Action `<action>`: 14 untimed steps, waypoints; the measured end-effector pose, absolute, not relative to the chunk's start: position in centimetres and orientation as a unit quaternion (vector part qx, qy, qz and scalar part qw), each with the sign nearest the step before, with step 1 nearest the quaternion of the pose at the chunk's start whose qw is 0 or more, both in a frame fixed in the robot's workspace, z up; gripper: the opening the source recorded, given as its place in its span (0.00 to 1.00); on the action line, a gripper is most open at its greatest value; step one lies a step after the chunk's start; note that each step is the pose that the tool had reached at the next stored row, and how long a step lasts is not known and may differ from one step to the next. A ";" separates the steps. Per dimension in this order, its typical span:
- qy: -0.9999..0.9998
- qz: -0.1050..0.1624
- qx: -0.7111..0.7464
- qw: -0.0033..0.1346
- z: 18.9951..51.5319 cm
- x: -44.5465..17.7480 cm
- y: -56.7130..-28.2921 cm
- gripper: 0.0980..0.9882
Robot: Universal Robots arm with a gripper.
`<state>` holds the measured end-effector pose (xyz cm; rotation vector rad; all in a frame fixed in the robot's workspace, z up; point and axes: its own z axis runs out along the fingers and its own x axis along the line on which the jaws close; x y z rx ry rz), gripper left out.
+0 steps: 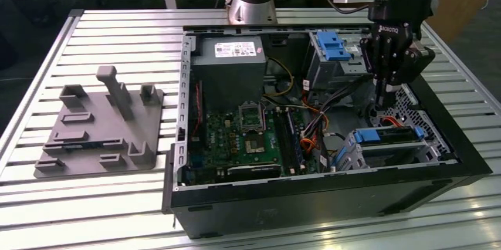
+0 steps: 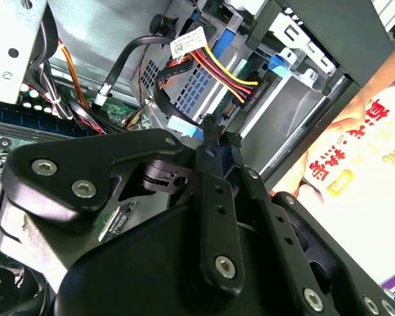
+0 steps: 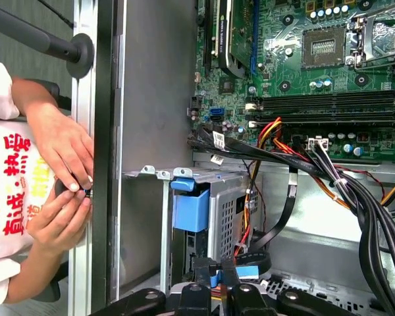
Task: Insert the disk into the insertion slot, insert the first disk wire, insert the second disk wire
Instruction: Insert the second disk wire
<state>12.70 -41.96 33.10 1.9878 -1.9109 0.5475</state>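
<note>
One black tool [image 1: 383, 103], perforated silvery insertion slot [image 1: 362, 157], blue-framed disk [image 1: 389, 137] inside

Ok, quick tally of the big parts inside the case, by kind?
Power-supply box: 1
Motherboard: 1
Drive bays: 2, the taller bay and the insertion slot
Total: 4
</note>
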 end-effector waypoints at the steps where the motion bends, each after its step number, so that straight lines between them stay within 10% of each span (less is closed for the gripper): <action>1: -0.671 0.192 0.697 0.164 33.1 12.7 -42.0 0.12; 14: -0.671 0.192 0.697 0.164 33.0 12.7 -42.1 0.05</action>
